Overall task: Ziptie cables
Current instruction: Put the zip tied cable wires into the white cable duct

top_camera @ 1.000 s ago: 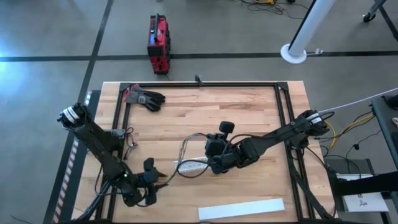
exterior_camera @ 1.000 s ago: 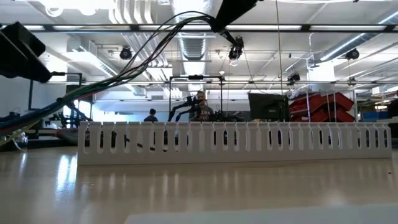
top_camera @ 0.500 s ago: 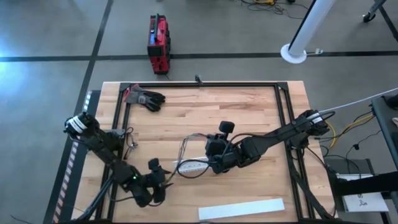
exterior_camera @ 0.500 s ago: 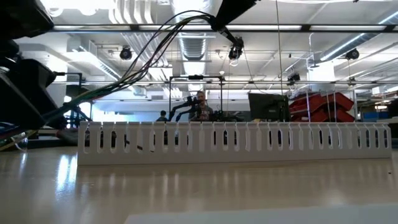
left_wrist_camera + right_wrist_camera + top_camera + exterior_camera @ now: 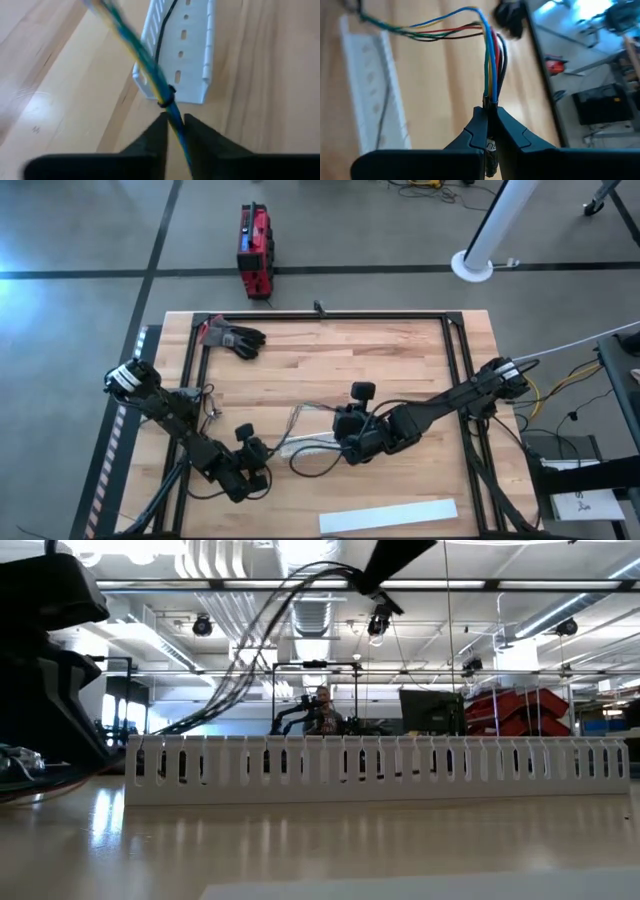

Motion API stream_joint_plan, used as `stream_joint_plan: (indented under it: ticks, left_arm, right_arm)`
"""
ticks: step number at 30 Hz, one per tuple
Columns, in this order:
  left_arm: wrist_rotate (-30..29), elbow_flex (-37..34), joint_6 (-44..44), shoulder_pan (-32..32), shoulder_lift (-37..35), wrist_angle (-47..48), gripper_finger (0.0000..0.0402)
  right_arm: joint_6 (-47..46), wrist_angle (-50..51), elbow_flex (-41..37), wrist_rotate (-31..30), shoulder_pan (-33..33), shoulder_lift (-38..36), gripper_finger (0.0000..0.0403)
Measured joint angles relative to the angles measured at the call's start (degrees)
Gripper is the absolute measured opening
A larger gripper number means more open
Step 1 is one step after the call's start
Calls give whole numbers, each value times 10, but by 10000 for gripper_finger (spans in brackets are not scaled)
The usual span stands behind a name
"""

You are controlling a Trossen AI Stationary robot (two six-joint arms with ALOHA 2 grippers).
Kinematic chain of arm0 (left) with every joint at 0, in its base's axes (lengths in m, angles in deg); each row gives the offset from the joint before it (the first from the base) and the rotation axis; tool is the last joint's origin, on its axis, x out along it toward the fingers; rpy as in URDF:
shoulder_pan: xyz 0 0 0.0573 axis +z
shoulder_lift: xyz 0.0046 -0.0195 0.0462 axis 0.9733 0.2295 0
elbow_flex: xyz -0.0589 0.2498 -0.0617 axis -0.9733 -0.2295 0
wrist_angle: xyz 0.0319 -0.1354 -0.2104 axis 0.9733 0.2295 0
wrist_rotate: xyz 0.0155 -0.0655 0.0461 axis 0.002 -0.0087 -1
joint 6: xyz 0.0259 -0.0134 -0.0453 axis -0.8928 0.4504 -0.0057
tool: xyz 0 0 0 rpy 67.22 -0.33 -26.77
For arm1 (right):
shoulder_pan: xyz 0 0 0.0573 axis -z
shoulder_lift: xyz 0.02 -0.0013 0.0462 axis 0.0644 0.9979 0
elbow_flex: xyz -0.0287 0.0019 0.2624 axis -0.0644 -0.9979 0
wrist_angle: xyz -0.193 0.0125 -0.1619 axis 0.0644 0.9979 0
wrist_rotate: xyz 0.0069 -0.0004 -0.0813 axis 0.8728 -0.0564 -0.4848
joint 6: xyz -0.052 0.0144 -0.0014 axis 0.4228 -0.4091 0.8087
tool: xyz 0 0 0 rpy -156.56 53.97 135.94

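1. Glove (image 5: 233,337) lies on the desk (image 5: 400,350) at about 10 o'clock, well apart from the work and not part of it.

2. Left tool (image 5: 172,131) sits at about 7 o'clock on the desk; its wrist view shows the two fingers pinched on the cables (image 5: 150,75), just behind a small dark band (image 5: 167,97) wrapped round the bundle. I judge that band to be a tie already in place at this end.

3. Cables run from there toward the centre of the desk, passing over the end of the short white slotted strip (image 5: 308,448).

4. Right tool (image 5: 491,131) is just right of centre, fingers pressed together on the other end of the cables (image 5: 490,75); beyond its grip the coloured wires fan apart, so this end looks unbound.

5. Long white strip (image 5: 388,516) rests at about 5 o'clock, near the desk's front edge.

6. Progress, as I judge it: one tie on, bundle held slack between both tools; further tying along the loose stretch appears left to do.
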Motion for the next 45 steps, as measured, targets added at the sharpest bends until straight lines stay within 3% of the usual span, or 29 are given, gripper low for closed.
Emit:
stream_joint_plan:
  ticks: [2,9,19,26,35,45]
  left_arm:
    - [0,0,0,0,-1,9,11]
    - [0,0,0,2,-7,15,21]
    - [0,19,-28,7,-8,15,3]
    - [-10,22,-33,18,-9,8,5]
    - [4,20,-90,40,-8,-1,8]
    - [3,20,-93,45,-8,-3,9]
  right_arm:
    - [-9,24,0,22,-7,-2,3]
    - [-90,130,0,98,-52,-21,3]
    - [-228,243,0,128,-142,-31,3]
    - [-304,346,-37,124,-147,-31,3]
    - [-256,350,-102,193,-96,-31,3]
    - [-194,340,-161,286,-49,-38,3]
